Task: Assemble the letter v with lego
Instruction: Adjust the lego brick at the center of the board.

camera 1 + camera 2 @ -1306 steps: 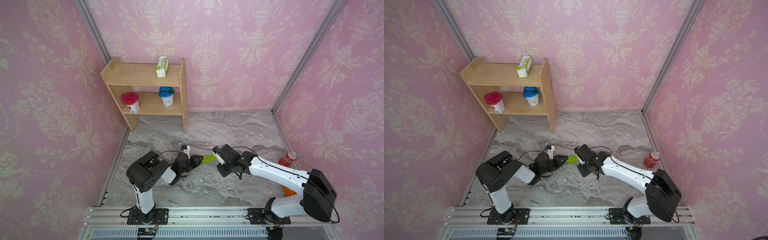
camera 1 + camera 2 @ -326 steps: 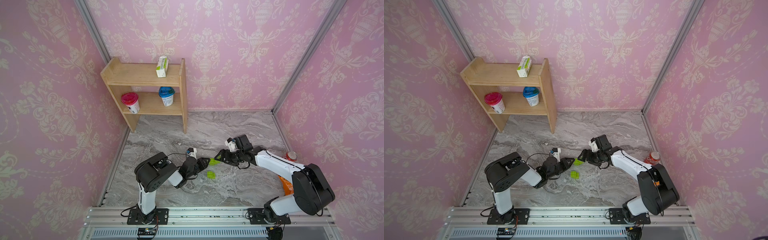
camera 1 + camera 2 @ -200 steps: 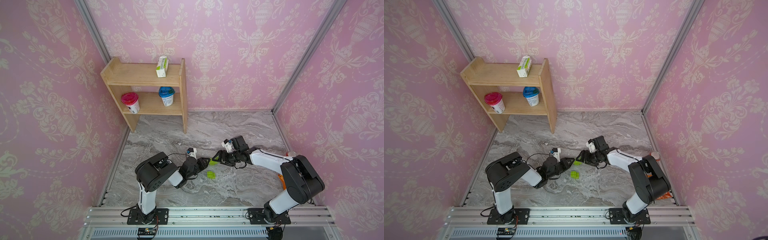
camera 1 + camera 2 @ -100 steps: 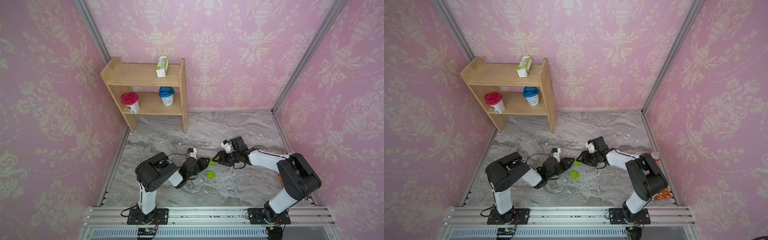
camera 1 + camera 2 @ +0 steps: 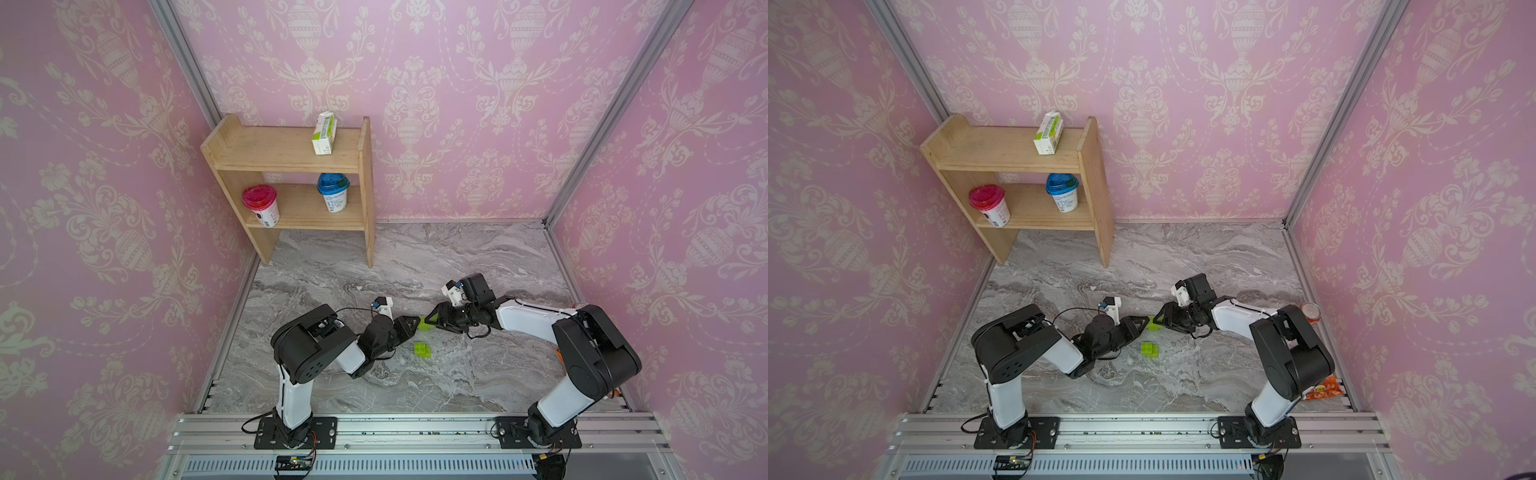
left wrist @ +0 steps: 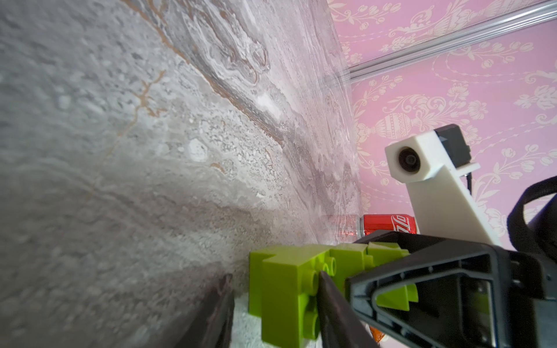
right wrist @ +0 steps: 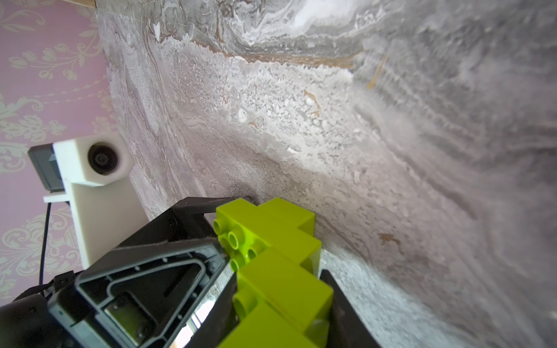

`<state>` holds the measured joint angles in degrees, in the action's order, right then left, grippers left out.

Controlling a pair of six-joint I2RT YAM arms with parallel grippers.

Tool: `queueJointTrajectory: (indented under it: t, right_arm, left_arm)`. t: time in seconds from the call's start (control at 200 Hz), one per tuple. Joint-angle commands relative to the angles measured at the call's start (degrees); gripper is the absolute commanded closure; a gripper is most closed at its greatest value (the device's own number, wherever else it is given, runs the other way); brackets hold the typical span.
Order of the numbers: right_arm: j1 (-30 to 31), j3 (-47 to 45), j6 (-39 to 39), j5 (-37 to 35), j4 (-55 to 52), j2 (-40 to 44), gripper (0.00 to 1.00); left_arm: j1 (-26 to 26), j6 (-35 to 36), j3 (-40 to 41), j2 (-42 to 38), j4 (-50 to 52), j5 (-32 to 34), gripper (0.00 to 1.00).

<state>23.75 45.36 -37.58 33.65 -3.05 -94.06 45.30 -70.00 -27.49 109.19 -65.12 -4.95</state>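
The only lettering that can be made out is on the red can (image 6: 388, 224) in the left wrist view: a fragment of the white Coca-Cola script running along its side (just the first looping letters, the rest hidden). On the shelf (image 5: 286, 151), the carton (image 5: 323, 134) has green-and-white printing, and the blue-lidded cup (image 5: 333, 195) and red-lidded cup (image 5: 262, 206) have small dark print, all too small to read. The orange packet (image 5: 1325, 388) carries a mark that is also illegible.
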Motion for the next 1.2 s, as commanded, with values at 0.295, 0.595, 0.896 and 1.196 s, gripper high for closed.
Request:
queueJointTrajectory:
  t: [0.295, 0.595, 0.896, 1.196]
  right_arm:
    - [-0.11, 1.01, 0.95, -1.12, -0.88, 0.62, 0.47]
    - [-0.08, 1.61, 1.49, -1.38, -1.55, 0.97, 0.55]
    - [-0.08, 1.77, 1.95, -1.39, -2.01, 0.85, 0.57]
    - [-0.05, 2.25, 2.69, -1.70, -3.15, 0.68, 0.59]
  left_arm:
    - [0.59, 0.56, 0.73, 0.94, 3.63, 1.08, 0.75]
    - [0.61, 0.74, 0.75, 0.81, 3.62, 1.02, 0.73]
    - [0.67, 1.68, 0.61, 0.09, 3.86, 0.64, 0.59]
    - [0.67, 3.06, 1.23, -2.35, 5.10, 0.82, 0.48]
